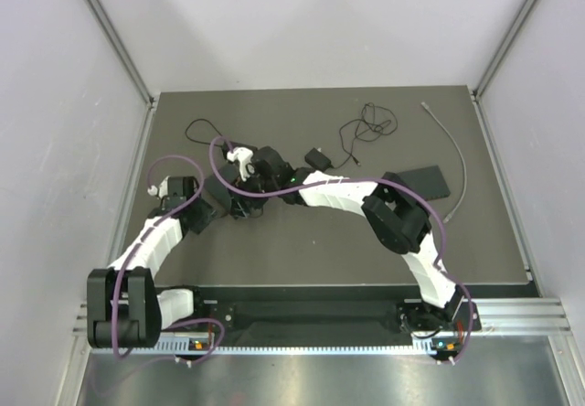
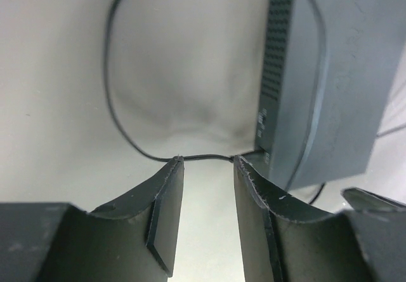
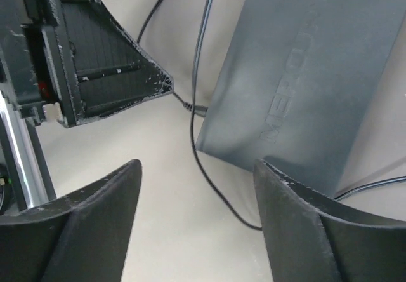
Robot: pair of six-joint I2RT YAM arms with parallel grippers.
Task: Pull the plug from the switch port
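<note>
Crossing left tool (image 2: 204,167), cable (image 2: 198,157), plug (image 2: 248,155) seemingly rightward

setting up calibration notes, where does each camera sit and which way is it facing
Top external: above and behind the bases, looking down on the table; left arm and right arm both show, meeting left of centre.
Left wrist: on the left arm, looking along its open left gripper at the cable and, at right, the switch.
Right wrist: on the right arm, looking past its open right gripper onto the switch; the left gripper shows upper left.
Shared: both wrist views show the switch and cable.
</note>
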